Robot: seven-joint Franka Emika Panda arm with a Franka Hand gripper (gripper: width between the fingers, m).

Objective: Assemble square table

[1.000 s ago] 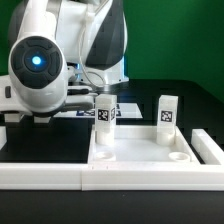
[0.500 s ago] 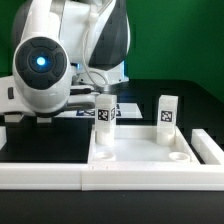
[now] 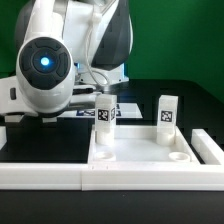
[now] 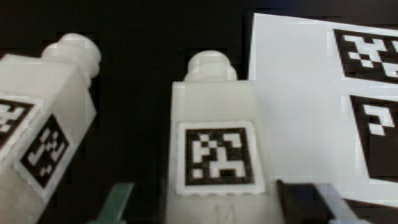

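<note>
The white square tabletop lies flat at the exterior view's right, with two white tagged legs standing upright on it, one at its back left and one at its back right. In the wrist view two more tagged legs lie on the black table. One leg lies between my fingers and the other lies beside it. My gripper is closed on the leg's lower end. In the exterior view the arm hides the gripper.
The marker board lies right beside the leg between my fingers. A long white border rail runs along the front of the table. The arm's large white body fills the exterior view's left.
The arm has shifted slightly toward the exterior view's right. The tabletop and its two upright legs have not moved.
</note>
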